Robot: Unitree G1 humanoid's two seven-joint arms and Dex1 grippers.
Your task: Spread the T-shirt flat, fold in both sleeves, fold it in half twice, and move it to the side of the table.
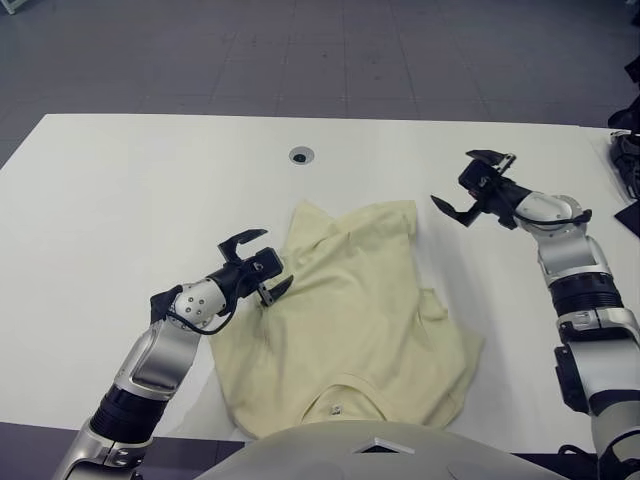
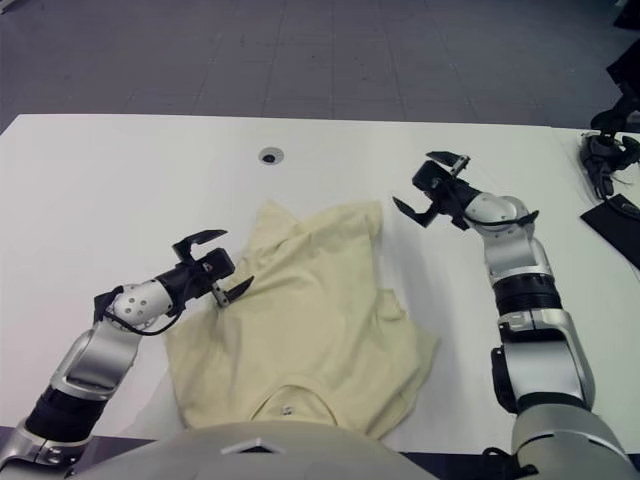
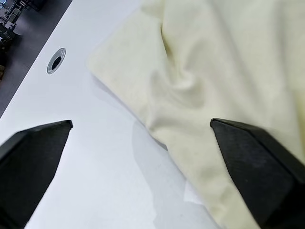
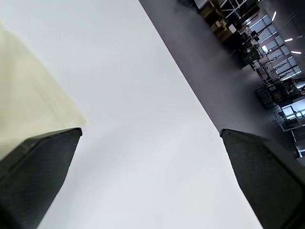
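So the pale yellow T-shirt (image 1: 350,320) is lying rumpled on the white tabletop (image 1: 120,200), with the collar end sitting at the near edge, closest to me. I'm holding my left claw (image 1: 276,256) wide open, gripping nothing, hovering right at the shirt's left edge with one finger over cloth and the other over bare tabletop. My right claw (image 1: 451,176) is gaping open too, hanging over bare tabletop just past the shirt's far right corner. A little round hole (image 1: 301,155) is sitting further back.
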